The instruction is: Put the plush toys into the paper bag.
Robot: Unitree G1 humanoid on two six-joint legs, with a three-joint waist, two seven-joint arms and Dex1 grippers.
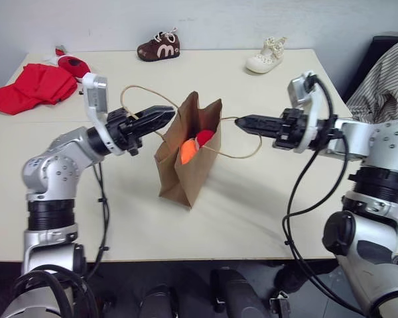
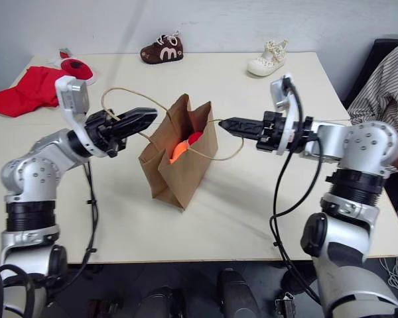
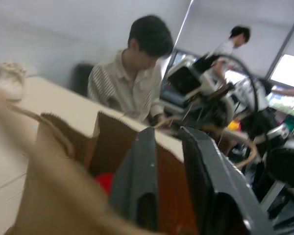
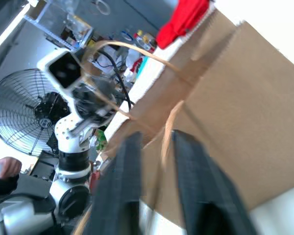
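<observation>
Both plush toys (image 1: 196, 146) sit inside the paper bag (image 1: 186, 165); your left hand (image 1: 164, 118) and right hand (image 1: 244, 122) flank it, fingers slightly parted, pinching nothing; loading looks done; next, retract clear of the handles.

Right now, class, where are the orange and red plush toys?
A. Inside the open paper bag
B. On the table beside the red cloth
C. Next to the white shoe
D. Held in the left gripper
A: the orange plush and red plush show inside the open mouth of the standing paper bag.
</observation>
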